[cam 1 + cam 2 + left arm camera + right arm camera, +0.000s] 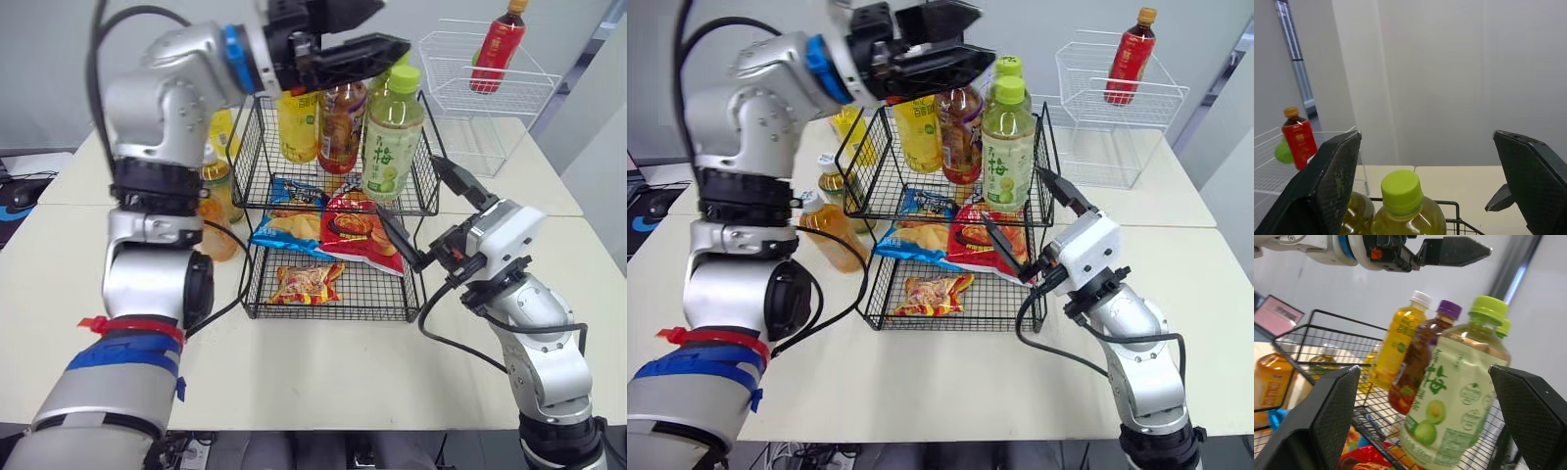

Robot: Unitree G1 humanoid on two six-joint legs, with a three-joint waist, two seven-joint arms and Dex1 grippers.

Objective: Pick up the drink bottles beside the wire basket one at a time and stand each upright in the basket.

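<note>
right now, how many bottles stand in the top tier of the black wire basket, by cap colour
green cap: 2, front bottle and rear bottle
purple cap: 1, brown bottle
white cap: 1, yellow bottle
total: 4

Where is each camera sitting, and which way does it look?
Left eye view: head, looking down at the wire basket; both arms show.
Right eye view: beside it, same scene.
Left wrist view: left arm, past left gripper toward the wall.
Right wrist view: right arm, past right gripper at the green-capped bottle.
Shared: each wrist view shows a green cap.
</note>
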